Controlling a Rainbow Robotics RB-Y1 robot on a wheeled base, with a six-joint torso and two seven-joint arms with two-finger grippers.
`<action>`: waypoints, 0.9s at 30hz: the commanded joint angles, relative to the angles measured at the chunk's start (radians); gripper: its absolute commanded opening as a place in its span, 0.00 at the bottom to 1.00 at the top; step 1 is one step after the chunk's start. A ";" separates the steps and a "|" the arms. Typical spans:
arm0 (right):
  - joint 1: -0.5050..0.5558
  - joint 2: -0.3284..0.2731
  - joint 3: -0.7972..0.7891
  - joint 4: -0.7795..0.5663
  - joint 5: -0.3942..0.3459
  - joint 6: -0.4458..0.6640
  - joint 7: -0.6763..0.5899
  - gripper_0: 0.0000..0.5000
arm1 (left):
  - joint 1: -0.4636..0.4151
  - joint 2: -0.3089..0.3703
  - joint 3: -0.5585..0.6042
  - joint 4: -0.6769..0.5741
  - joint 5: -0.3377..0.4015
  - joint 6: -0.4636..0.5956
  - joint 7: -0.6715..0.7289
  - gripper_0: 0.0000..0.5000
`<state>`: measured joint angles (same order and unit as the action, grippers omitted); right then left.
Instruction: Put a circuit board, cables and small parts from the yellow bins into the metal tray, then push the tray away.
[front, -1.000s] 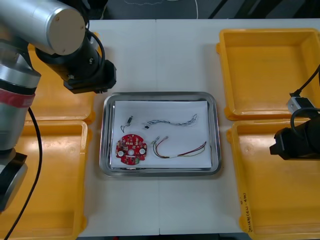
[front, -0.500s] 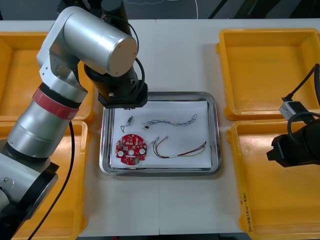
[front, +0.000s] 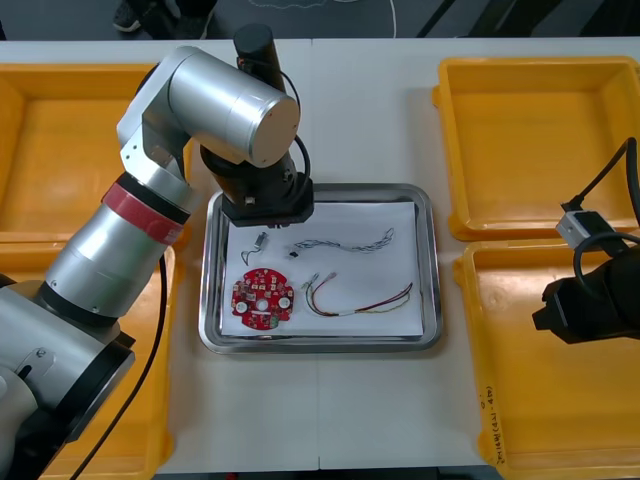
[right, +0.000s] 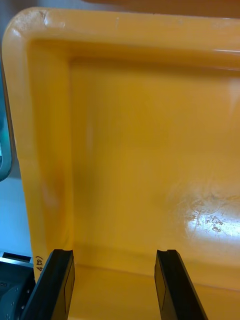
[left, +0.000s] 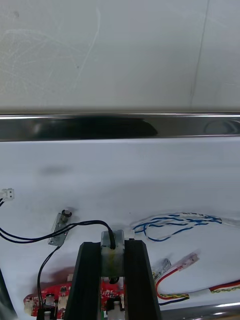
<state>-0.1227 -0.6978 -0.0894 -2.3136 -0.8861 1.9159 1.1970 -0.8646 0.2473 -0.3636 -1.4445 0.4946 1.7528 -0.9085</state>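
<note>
Left gripper (left: 111, 248) holds a black cable (left: 30, 239) over the metal tray's (front: 430, 300) upper left.
Fingers (left: 95, 272) pinch what seems its pale plug; release low, clear of the circuit board (front: 262, 298). Right gripper (right: 112, 260) hangs spread, empty, lower right.

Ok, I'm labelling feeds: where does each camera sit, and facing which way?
Front: overhead, looking steeply down at the table; left arm and right arm show.
Left wrist: over the metal tray; left gripper shut on the black cable.
Right wrist: over a yellow bin; right gripper open.
Front and left wrist share the circuit board.
</note>
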 joint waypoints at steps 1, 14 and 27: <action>0.021 0.012 0.011 -0.035 0.004 0.004 0.000 0.93 | -0.048 -0.022 -0.018 0.015 -0.002 -0.013 -0.013 0.00; 0.021 0.017 0.011 -0.035 0.033 0.004 -0.033 0.94 | -0.047 -0.023 -0.031 0.062 0.009 -0.029 -0.035 0.00; 0.021 0.024 0.010 -0.035 0.059 0.004 -0.062 0.93 | -0.047 -0.023 -0.047 0.079 0.021 -0.033 -0.044 0.29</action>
<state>-0.1144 -0.6895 -0.0893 -2.3144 -0.8364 1.9159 1.1812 -0.8647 0.2468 -0.3940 -1.3564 0.5038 1.7297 -0.9086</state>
